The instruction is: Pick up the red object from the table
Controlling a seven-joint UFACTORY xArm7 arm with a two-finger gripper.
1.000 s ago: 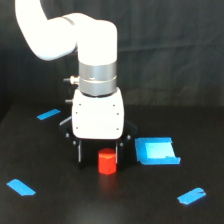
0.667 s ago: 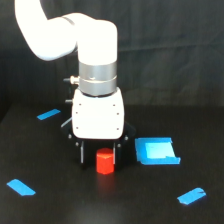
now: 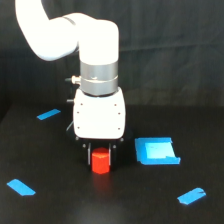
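**Gripper closed around the red object on the table**

Nearest lie two blue tape strips, one at near left (image 3: 21, 187) and one at near right (image 3: 191, 196). Farther in, the red object (image 3: 100, 161) stands on the table (image 3: 60, 205) between the fingers of the gripper (image 3: 100, 156), which sit narrowed against its sides (actual contact cannot be told). A blue square patch (image 3: 157, 151) lies just right; another strip (image 3: 48, 114) lies far left.

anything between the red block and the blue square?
The gripper's right finger. In the exterior view, it stands between the red block and the blue square, with bare black table beyond it.
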